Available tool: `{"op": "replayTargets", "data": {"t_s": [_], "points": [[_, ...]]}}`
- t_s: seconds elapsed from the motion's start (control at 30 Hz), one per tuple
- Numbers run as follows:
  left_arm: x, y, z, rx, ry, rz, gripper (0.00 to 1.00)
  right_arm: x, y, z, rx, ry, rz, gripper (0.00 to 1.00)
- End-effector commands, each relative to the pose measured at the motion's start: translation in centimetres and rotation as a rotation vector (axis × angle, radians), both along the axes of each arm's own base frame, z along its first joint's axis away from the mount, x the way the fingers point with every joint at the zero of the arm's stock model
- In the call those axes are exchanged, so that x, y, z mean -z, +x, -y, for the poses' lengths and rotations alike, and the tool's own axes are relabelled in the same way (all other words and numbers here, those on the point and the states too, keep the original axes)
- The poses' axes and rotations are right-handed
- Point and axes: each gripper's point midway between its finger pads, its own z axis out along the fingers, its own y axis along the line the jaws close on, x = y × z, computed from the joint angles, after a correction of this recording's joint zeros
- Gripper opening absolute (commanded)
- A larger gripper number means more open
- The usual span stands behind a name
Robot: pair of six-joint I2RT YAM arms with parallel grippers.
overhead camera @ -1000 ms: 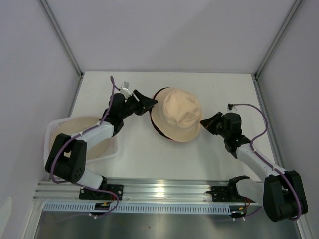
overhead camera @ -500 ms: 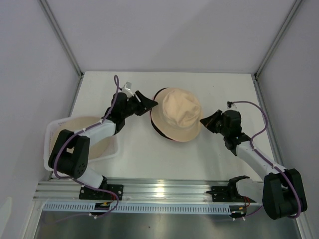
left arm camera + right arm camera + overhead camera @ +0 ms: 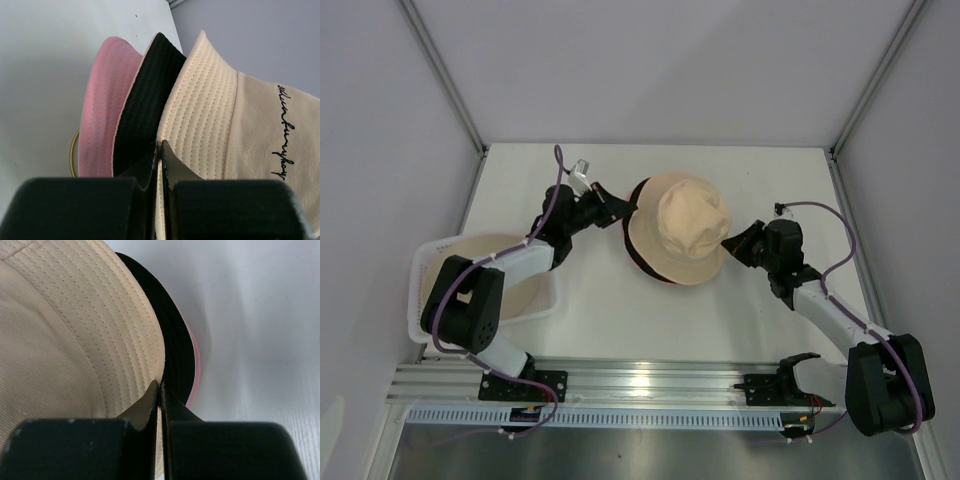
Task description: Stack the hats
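Three hats lie stacked mid-table: a beige hat (image 3: pixel 685 225) on top, a black hat (image 3: pixel 638 192) under it and a pink hat (image 3: pixel 102 100) at the bottom. My left gripper (image 3: pixel 625 207) is shut on the beige hat's left brim (image 3: pixel 200 115), beside the black hat's brim (image 3: pixel 145 110). On the other side, my right gripper (image 3: pixel 728 243) is shut on the beige hat's right brim (image 3: pixel 75 330); the black hat (image 3: pixel 177 350) and the pink hat (image 3: pixel 194 375) show beneath it. The beige crown bulges up between the two grippers.
A white basket (image 3: pixel 552 300) stands at the left table edge, partly under the left arm. The metal rail with both arm bases (image 3: pixel 640 385) runs along the near edge. Grey walls close in the table on three sides.
My left gripper has shut on the beige hat's left brim. The beige hat has shifted slightly to the right and back, and its crown has puffed up. The right gripper stays shut on the right brim.
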Motion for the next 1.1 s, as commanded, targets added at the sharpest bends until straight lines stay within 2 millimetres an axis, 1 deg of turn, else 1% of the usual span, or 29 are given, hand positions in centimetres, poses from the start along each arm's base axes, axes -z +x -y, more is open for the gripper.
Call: {"op": "replayTargets", "data": {"t_s": [0.0,0.1,0.13,0.17,0.2,0.27,0.33,0.37,0.47,0.5,0.53,0.6,0.63,0.7,0.77,0.83,0.87,0.9,0.93,0.97,1.0,1.03,1.07], "points": [[-1.7,-0.1,1.0,0.051,-0.032,0.069,0.01,-2.7,1.5,-0.3,-0.002,-0.004,0.076,0.0],[-0.7,0.4,0.2,-0.031,-0.008,0.013,0.01,-2.6,1.8,0.2,0.011,-0.039,0.066,0.0],[1.2,1.1,-1.0,-0.118,0.049,-0.072,0.01,-2.5,1.8,0.3,0.009,-0.057,0.055,0.0],[2.2,1.1,-1.6,-0.153,0.087,-0.114,0.01,-2.2,1.9,0.5,0.012,-0.069,0.043,0.0],[2.7,1.4,-1.9,-0.18,0.119,-0.135,0.01,-2.0,1.9,0.5,0.009,-0.077,0.034,0.0],[4.5,1.2,-3.0,-0.239,0.188,-0.198,0.01,-1.2,2.0,0.4,-0.001,-0.088,0.012,0.0],[5.5,1.1,-3.6,-0.281,0.221,-0.232,0.01,-0.9,2.0,0.3,-0.004,-0.086,0.003,0.0],[6.6,0.9,-4.4,-0.318,0.257,-0.263,0.01,-0.7,2.0,0.2,-0.011,-0.083,-0.002,0.0],[8.0,0.4,-5.0,-0.347,0.289,-0.298,0.01,0.1,2.1,0.0,-0.024,-0.09,-0.018,0.0],[8.5,0.2,-5.2,-0.35,0.299,-0.308,0.01,0.7,2.2,0.0,-0.026,-0.099,-0.03,0.0],[8.5,0.2,-5.3,-0.354,0.302,-0.312,0.01,1.1,2.3,0.0,-0.03,-0.106,-0.036,0.0],[9.2,0.0,-5.5,-0.356,0.316,-0.325,0.01,2.0,2.3,0.1,-0.036,-0.126,-0.052,0.0],[9.5,-0.1,-5.4,-0.354,0.321,-0.332,0.01,3.0,2.4,0.1,-0.038,-0.133,-0.075,0.0],[9.9,-0.5,-5.4,-0.345,0.324,-0.336,0.01,4.1,2.2,-0.3,-0.063,-0.125,-0.104,0.0],[9.6,-0.7,-5.4,-0.339,0.32,-0.325,0.01,4.4,2.2,-0.5,-0.068,-0.118,-0.111,0.0],[9.3,-1.0,-5.5,-0.327,0.33,-0.311,0.01,4.1,2.1,-0.6,-0.076,-0.117,-0.106,0.0],[8.9,-1.0,-5.5,-0.32,0.333,-0.297,0.01,3.3,2.1,-0.6,-0.078,-0.118,-0.084,0.07],[7.8,-1.0,-5.5,-0.315,0.333,-0.272,0.01,3.0,2.1,-0.5,-0.079,-0.127,-0.079,0.14],[7.3,-1.2,-5.7,-0.307,0.355,-0.264,0.01,2.0,2.3,-0.4,-0.083,-0.139,-0.053,0.21],[6.3,-1.0,-5.7,-0.305,0.36,-0.242,0.03,0.6,2.4,-0.2,-0.078,-0.151,-0.017,0.36],[4.7,-1.1,-5.8,-0.301,0.359,-0.205,0.07,-0.1,2.3,0.0,-0.077,-0.163,-0.008,0.42],[3.8,-1.0,-5.9,-0.292,0.376,-0.167,0.11,-0.6,2.0,0.2,-0.081,-0.18,-0.01,0.48],[2.6,-1.2,-6.1,-0.291,0.389,-0.159,0.23,-2.5,2.5,0.5,-0.078,-0.202,0.034,0.61]]}}
